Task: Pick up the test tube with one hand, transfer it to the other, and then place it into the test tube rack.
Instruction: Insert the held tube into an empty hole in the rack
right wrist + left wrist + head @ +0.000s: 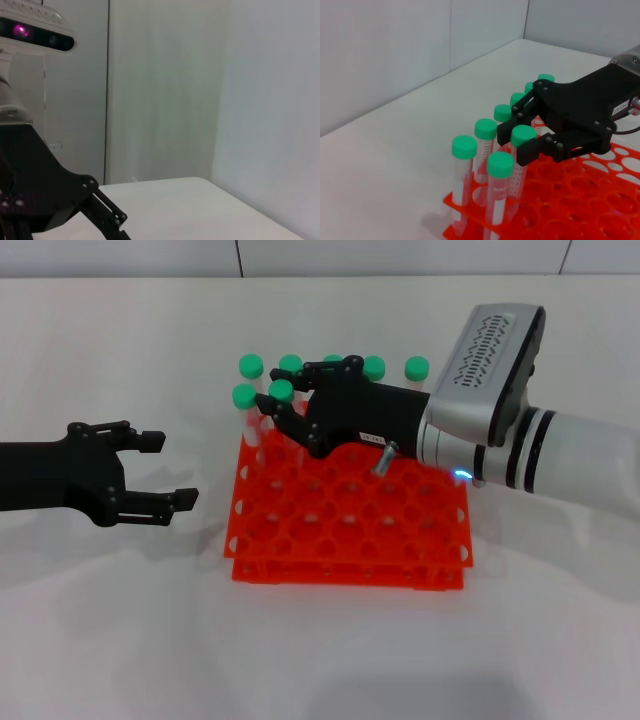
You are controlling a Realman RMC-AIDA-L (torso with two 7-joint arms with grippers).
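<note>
The orange-red test tube rack (350, 540) stands at mid-table. My right gripper (283, 390), black with a white label, reaches over its far left corner. Its fingers are closed on a green-capped test tube (281, 393) that stands upright in a rack hole. The left wrist view shows that tube (523, 137) between the fingers of the right gripper (517, 136). My left gripper (165, 470), black and unlabelled, is open and empty to the left of the rack. The right wrist view shows no tube.
Several other green-capped tubes (250, 367) stand in the rack's far rows, close around the right gripper. More of them show in the left wrist view (464, 150). The rack's near rows (340, 510) hold only bare holes. A white wall stands behind the table.
</note>
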